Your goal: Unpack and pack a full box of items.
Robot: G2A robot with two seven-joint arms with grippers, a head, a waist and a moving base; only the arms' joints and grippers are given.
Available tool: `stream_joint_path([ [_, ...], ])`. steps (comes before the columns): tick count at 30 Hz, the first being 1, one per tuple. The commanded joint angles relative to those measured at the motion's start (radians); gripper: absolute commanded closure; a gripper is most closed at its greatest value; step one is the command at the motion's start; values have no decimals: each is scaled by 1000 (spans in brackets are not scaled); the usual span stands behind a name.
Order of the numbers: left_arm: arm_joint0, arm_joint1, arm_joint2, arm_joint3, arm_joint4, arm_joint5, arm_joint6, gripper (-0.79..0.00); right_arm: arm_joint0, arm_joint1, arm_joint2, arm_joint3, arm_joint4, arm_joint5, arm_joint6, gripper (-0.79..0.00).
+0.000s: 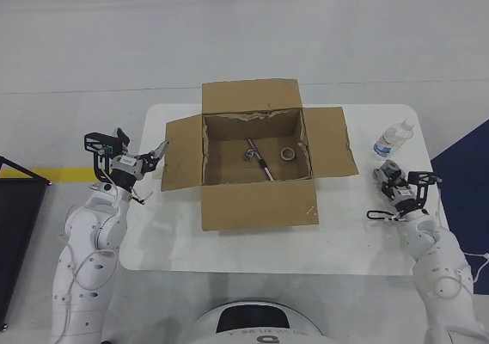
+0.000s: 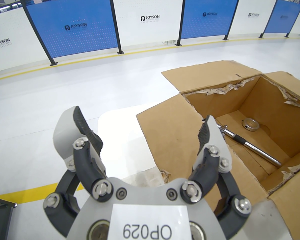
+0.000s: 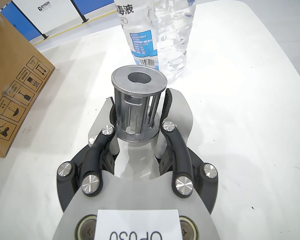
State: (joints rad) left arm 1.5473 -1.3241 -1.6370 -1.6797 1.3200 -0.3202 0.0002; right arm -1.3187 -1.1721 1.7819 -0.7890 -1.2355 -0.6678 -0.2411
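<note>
Box (image 1: pixel 257 206) is seen from the top view with its flaps spread, in the middle of the white table (image 1: pixel 184 249). A rod (image 1: pixel 259 161) and a ring (image 1: pixel 288 154) lie on its floor. A bottle (image 1: pixel 392 139) stands well apart from it at the robot's right. The right gripper (image 1: pixel 388 175) is placed just beside that bottle, and the left gripper (image 1: pixel 154 157) by the left flap. Unpacking is judged to be under way, with two items left inside.

From the left wrist view, the left gripper (image 2: pixel 143 116) is seen spread wide and empty, short of the box (image 2: pixel 170 138). The rod (image 2: pixel 250 146) and the ring (image 2: pixel 250 124) lie beyond it. A logo is printed on the barrier panels (image 2: pixel 72 26) behind.

From the right wrist view, the right gripper (image 3: pixel 140 98) is clamped on an upright metal spool (image 3: pixel 138 81), close to the bottle (image 3: pixel 162 21). Whether the spool touches the table (image 3: pixel 240 126) cannot be told. A level set-down and a release clear of the bottle are called for next. A printed label with a barcode is carried by the bottle, and handling symbols are printed on the box (image 3: pixel 12 76).
</note>
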Motion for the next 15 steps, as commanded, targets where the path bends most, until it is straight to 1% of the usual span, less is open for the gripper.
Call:
stream_joint_path([
  [1,0,0,0,0,0,0,0,-785,-7,3,1,-7,-1,-5,-8,-785],
  [11,0,0,0,0,0,0,0,-785,-92,14,6,-102,13,-51,-40,-785],
  [15,0,0,0,0,0,0,0,-785,-152,22,32,-182,58,-118,-36,-785],
])
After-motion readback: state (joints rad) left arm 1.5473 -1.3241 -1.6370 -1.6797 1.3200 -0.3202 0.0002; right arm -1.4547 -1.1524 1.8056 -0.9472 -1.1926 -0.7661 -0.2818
